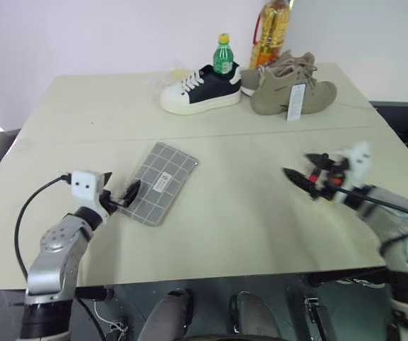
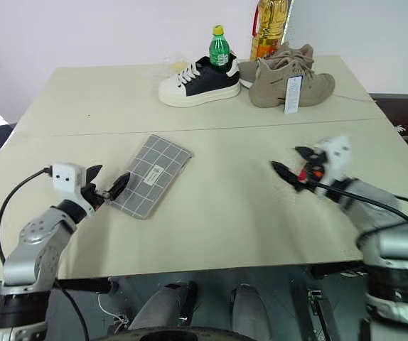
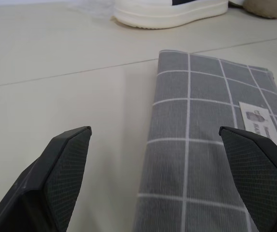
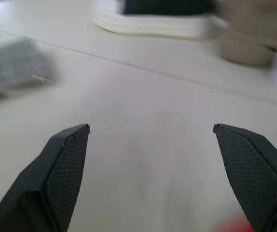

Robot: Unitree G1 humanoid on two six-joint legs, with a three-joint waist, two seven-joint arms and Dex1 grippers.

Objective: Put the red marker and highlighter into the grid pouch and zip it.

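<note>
grid pouch [image 1: 160, 182] lies flat on the table [image 1: 247, 213], label up, with its near end right at your left gripper [image 1: 119, 197]; that one is spread wide, nothing between the fingers, one finger over the fabric and the other over bare table. your right gripper [image 1: 305, 177] is well apart from the pouch on the other side, also spread wide and empty, hovering by the red marker and highlighter on the table. you can't make out the red marker or the highlighter clearly behind the gripper, but the pens are still outside the pouch. whether the zipper is shut or open i can't tell; the zip edge isn't clear. a red smear at the edge of the right wrist view is likely the red marker, blurred. the white sneaker [image 1: 200, 89], tan shoes [image 1: 293, 89] and bottles sit far beyond both grippers.
</note>
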